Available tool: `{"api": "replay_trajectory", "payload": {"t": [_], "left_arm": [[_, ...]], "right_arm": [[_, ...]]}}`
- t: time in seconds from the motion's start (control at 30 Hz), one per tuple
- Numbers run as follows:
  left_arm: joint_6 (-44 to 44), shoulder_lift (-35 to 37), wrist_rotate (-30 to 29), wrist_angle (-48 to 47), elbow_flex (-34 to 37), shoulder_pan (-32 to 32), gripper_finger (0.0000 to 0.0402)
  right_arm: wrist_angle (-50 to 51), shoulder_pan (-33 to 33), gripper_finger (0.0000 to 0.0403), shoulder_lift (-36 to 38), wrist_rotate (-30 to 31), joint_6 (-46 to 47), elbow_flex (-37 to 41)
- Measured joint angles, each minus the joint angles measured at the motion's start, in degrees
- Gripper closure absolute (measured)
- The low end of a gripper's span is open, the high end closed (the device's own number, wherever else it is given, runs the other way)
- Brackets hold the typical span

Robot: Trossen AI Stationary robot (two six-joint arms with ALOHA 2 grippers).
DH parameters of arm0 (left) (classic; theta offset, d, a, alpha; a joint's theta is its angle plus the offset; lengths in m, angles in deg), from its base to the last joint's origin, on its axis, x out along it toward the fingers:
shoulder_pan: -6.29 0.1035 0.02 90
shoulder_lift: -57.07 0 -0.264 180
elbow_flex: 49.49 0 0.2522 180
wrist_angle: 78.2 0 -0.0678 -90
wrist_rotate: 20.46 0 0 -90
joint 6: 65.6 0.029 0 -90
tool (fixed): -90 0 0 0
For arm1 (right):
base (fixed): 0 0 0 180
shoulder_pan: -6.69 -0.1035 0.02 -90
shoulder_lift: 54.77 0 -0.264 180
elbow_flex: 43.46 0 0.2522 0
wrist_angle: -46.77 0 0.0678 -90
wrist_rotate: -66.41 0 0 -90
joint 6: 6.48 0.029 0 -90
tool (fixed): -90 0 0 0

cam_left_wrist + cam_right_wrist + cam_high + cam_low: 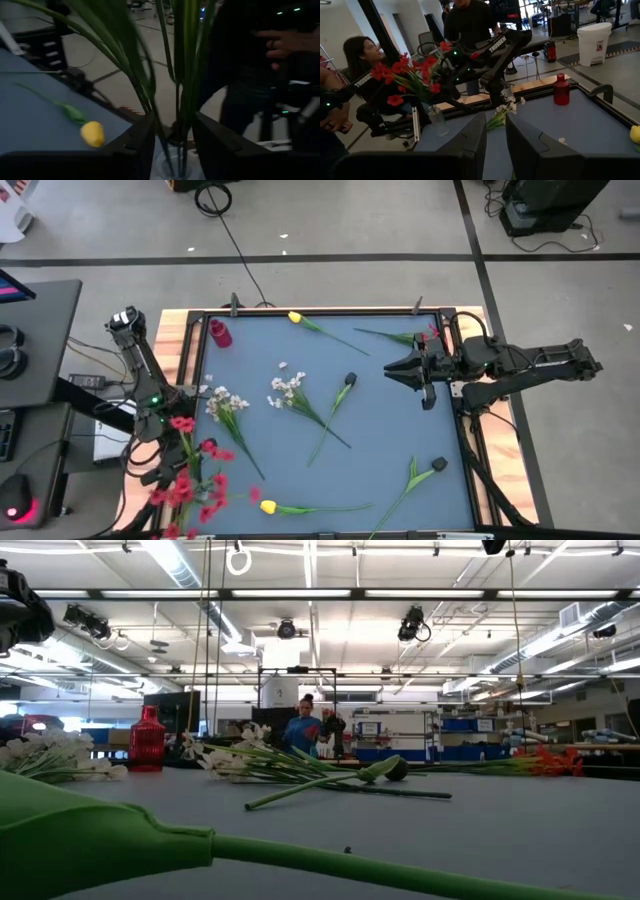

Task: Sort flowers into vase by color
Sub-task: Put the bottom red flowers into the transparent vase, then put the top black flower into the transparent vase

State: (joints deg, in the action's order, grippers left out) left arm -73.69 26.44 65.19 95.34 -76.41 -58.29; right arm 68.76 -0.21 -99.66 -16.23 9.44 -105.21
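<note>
- Grey-blue table (380, 440) with a dark frame; the red vase (219, 333) stands in its far-left corner and serves as landmark here.
- Open surface lies along the far edge beyond the vase, up to a yellow tulip (296, 318) near the middle of that edge.
- Right gripper (392, 369) hovers over the side of the table opposite the vase, fingers parted with a narrow gap and nothing between them; a red-tipped stem (415, 337) lies just beside it.
- Left gripper (172, 145) is off the table edge on the vase's side, toward the near corner, opening around green stems; its fingers (140, 145) stand on both sides of the stems.
- Red flowers (195, 475) cluster at that near corner, standing in a clear glass (437, 121).
- Between vase and table centre lie two white sprays (228, 402), (288, 390) and a dark-budded stem (340, 395).
- Farthest from the vase: a second dark-budded stem (425, 472) and another yellow tulip (270, 506) on the near edge.
- People (470, 22) stand beyond the table.
</note>
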Motion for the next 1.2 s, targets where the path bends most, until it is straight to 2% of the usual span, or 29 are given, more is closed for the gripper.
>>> {"api": "replay_trajectory", "payload": {"t": [0.23,0.37,0.47,0.6,0.77,0.97,1.1,1.2], "left_arm": [[-1.4,0.9,0.1,-0.3,-3.6,-2.8,0.0221],[-6.8,1.9,0.1,-0.7,-3.6,-2.9,0.0203],[-8.7,2.9,0.1,-4.8,-6.0,-2.9,0.0192],[-6.8,5.1,-1.4,-17.4,-12.8,-2.9,0.0189],[-6.5,7.5,-5.9,-36.8,-22.9,-2.7,0.0189],[-11.1,7.9,-12.3,-52.4,-35.4,-2.7,0.0189],[-18.3,8.0,-22.8,-62.1,-42.1,-2.7,0.0189],[-24.0,8.0,-31.8,-66.8,-44.2,-2.7,0.0189]], "right_arm": [[0.0,0.0,0.0321,0.0,0.0,0.0,0.0],[0.0,0.0,0.0321,0.0,0.0,0.0,0.0],[0.0,0.0,0.0321,0.0,0.0,0.0,0.0],[0.0,0.0,0.0321,0.0,0.0,0.0,0.0],[0.0,0.0,0.0321,0.0,0.0,0.0,0.0],[0.0,0.0,0.0321,0.0,0.0,0.0,0.0],[0.0,0.0,0.0321,0.0,0.0,0.0,0.0],[0.0,0.0,0.0321,0.0,0.0,0.0,0.0]]}}
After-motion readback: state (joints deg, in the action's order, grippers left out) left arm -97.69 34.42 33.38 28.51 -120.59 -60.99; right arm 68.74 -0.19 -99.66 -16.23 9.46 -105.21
